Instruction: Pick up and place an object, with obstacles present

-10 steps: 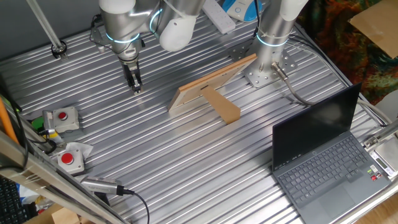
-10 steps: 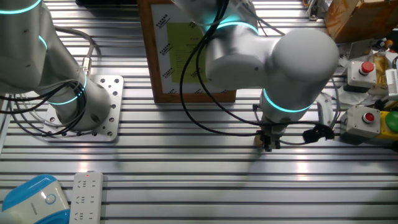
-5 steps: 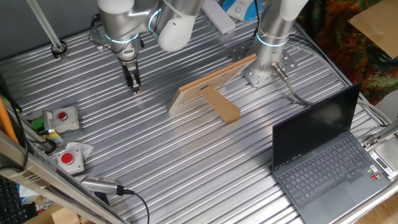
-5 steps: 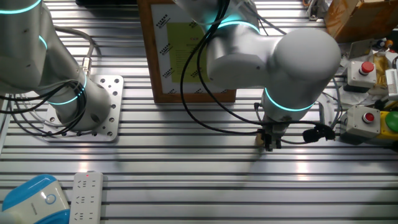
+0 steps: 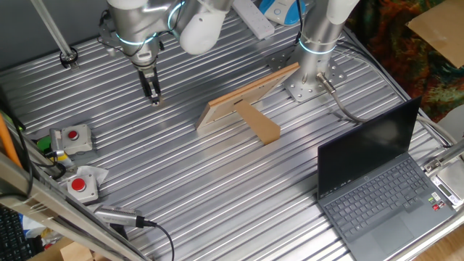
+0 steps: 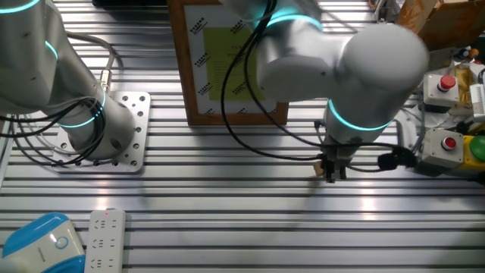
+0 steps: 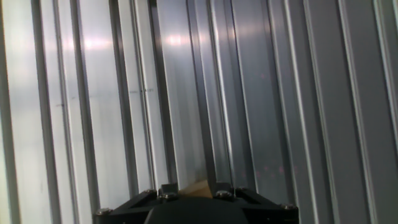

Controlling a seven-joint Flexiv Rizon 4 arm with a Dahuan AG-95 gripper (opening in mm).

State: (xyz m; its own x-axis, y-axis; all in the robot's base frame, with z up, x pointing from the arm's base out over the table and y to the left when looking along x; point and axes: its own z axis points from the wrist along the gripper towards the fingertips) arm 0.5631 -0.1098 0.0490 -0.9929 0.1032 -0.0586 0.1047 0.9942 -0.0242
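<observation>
Tan wooden cube [image 7: 198, 188] sits clenched between my gripper [image 5: 154, 98] fingers, lifted above the ribbed table [image 5: 217, 181]. Pickup looks done; carrying past the panel [image 5: 246, 94] and bar [image 5: 259, 123] remains.

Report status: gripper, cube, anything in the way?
Gripper shut on cube, just above the table. Panel and brown bar form a T mid-table, apart from it.

Bright, even overhead light falls on the ribbed metal table [image 5: 217, 181], which throws white glare streaks in every view. Shadows are soft. The hand view is slightly blurred.
</observation>
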